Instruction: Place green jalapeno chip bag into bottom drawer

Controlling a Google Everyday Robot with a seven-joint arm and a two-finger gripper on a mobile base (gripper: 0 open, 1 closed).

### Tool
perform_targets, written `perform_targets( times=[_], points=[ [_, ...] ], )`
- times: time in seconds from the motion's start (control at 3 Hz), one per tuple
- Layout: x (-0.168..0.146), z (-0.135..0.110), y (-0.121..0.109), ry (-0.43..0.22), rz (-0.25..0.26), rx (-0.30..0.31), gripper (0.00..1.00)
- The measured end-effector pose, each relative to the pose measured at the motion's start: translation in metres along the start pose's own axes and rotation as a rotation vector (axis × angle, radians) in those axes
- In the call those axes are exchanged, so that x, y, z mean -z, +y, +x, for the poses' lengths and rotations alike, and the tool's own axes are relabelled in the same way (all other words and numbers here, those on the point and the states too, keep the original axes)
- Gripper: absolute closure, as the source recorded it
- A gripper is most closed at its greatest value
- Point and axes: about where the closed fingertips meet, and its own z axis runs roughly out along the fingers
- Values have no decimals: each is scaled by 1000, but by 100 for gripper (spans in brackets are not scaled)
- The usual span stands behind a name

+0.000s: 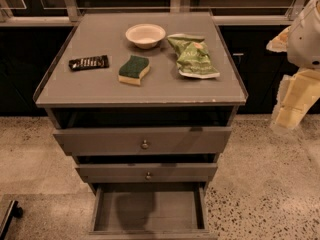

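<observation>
The green jalapeno chip bag (pixel 194 55) lies crumpled on the grey cabinet top (pixel 100 86), right of centre, beside a bowl. The bottom drawer (pixel 148 210) is pulled out below the two knobbed drawers and shows a bare flat grey floor. My gripper (pixel 288 115) hangs at the right edge of the view, pale cream under the white arm (pixel 306 31). It is off to the right of the cabinet, above the top's level and well apart from the bag. It holds nothing that I can see.
A white bowl (pixel 145 35), a green-and-yellow sponge (pixel 134 69) and a dark snack bar (pixel 89 62) also lie on the top. The upper two drawers (pixel 145 144) stand slightly pulled out. A speckled floor surrounds the cabinet, and a dark object (pixel 9 215) sits at bottom left.
</observation>
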Motion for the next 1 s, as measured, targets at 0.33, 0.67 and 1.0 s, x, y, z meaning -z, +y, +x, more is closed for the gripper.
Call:
perform_targets(
  times=[0.33, 0.67, 1.0],
  points=[
    [0, 0, 0, 0, 2, 1, 0],
    [3, -5, -13, -16, 42, 33, 0],
    [-5, -15, -49, -98, 69, 102, 0]
  ],
)
